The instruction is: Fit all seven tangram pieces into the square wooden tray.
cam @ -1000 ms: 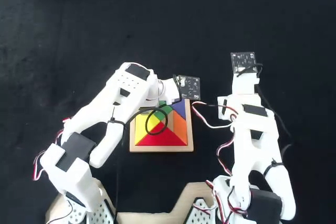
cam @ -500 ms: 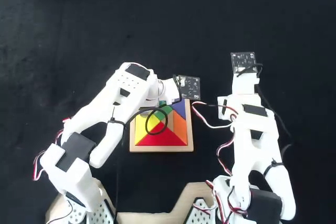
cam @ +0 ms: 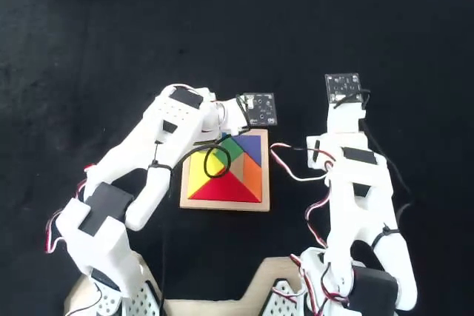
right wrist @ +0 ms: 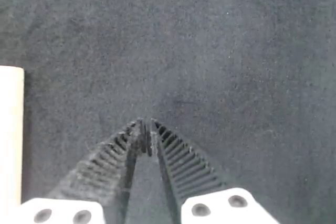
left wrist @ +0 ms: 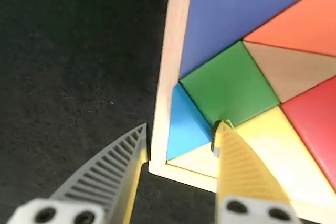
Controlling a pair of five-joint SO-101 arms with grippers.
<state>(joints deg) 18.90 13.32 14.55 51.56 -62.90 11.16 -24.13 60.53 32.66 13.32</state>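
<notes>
Our left gripper (left wrist: 181, 129) is spread across the wooden tray's (left wrist: 163, 77) far left corner, one finger outside the rim and one on the pieces, likely to seat the light blue triangle (left wrist: 186, 116). The tray sits mid-counter (cam: 111, 49). Our right gripper (right wrist: 144, 129), pressed together and empty, hangs to its right.

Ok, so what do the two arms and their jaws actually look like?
Both the left arm and right arm are blocky white plastic with black motor housings. Red, white and black cables loop along them, and a small dark circuit board sits at each wrist. The jaws are tapered and ribbed: dark grey on the right, grey and yellowish on the left.
</notes>
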